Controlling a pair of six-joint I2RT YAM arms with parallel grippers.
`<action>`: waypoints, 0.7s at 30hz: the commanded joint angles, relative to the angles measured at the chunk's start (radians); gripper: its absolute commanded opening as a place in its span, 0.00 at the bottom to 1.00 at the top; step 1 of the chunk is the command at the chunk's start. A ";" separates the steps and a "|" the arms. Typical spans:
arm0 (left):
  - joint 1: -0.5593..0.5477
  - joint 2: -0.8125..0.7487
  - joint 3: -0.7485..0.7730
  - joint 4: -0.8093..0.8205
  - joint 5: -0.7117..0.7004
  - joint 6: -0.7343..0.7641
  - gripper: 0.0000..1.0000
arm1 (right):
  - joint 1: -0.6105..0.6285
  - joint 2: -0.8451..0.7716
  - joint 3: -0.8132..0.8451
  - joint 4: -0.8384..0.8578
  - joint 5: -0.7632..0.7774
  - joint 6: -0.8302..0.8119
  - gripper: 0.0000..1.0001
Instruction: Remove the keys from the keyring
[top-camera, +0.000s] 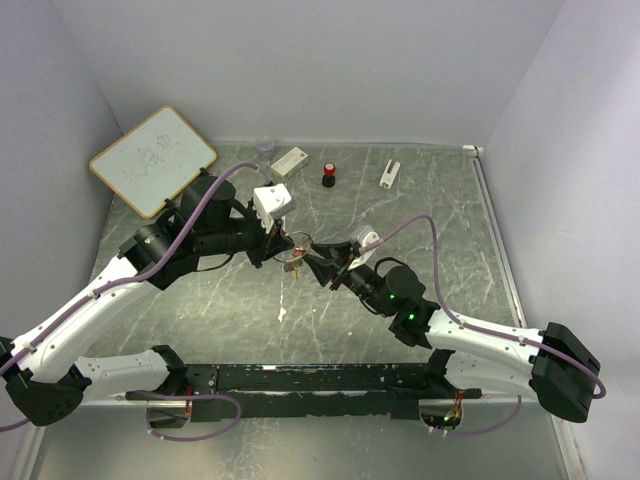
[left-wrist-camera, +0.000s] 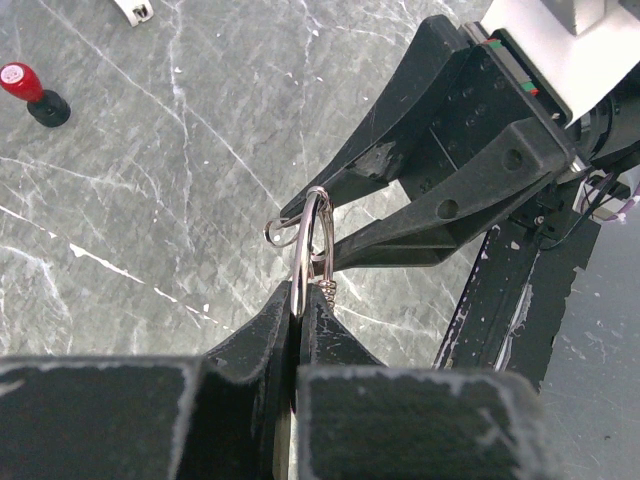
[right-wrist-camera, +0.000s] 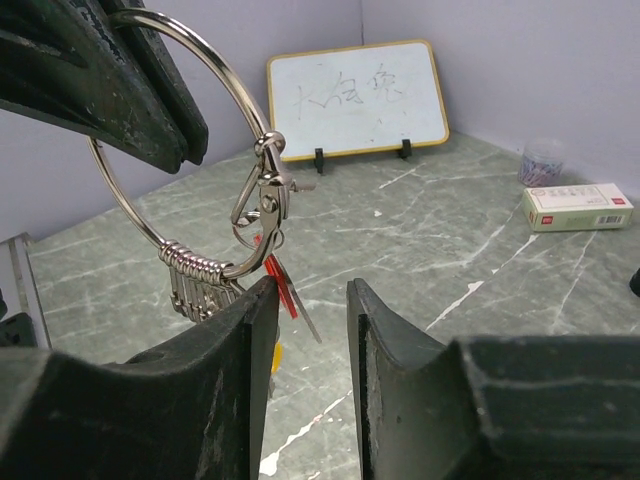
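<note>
While I look down from above, the keyring (top-camera: 297, 243) is held off the bench (top-camera: 470, 200) in the middle of the frame, with the keys (top-camera: 291, 266) dangling under it. The left gripper (top-camera: 276, 243) reaches in from the left and the right gripper (top-camera: 313, 257) from the lower right, and their tips almost meet at the ring. If a key comes free at this height, it will drop to the bench, and I think such a tiny thing could bounce out of easy reach.

Seen from the left wrist, the left gripper (left-wrist-camera: 298, 312) at the bottom centre is clenched on the thin wire of the keyring (left-wrist-camera: 312, 240), and only the very tips pinch it. The fingers (left-wrist-camera: 400, 235) of the right gripper stand on both sides of the ring. Because the pinch is so narrow, a sideways pull may turn the ring in the grip or drag it out.

Seen from the right wrist, the right gripper (right-wrist-camera: 308, 300) at the bottom is released: a gap shows between its jaws, and it grasps nothing as far as I can see. Just above the gap hang a silver clasp (right-wrist-camera: 262, 200) and the red key (right-wrist-camera: 283, 285), while the silver keys (right-wrist-camera: 195, 285) sit packed together on the wire at the left. The jaws could shut on the clasp or the wire and not on a key, and then any pull works against the other arm's hold. The packed keys may also jam one another.
</note>
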 joint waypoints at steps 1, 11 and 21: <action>-0.006 -0.027 -0.010 0.048 0.036 -0.021 0.07 | 0.003 0.002 0.020 0.059 0.011 -0.021 0.34; -0.005 -0.020 -0.014 0.058 0.037 -0.021 0.07 | 0.003 0.006 0.030 0.057 -0.058 0.003 0.34; -0.005 -0.034 -0.022 0.087 0.071 -0.023 0.07 | 0.002 0.017 0.030 0.059 -0.102 0.021 0.36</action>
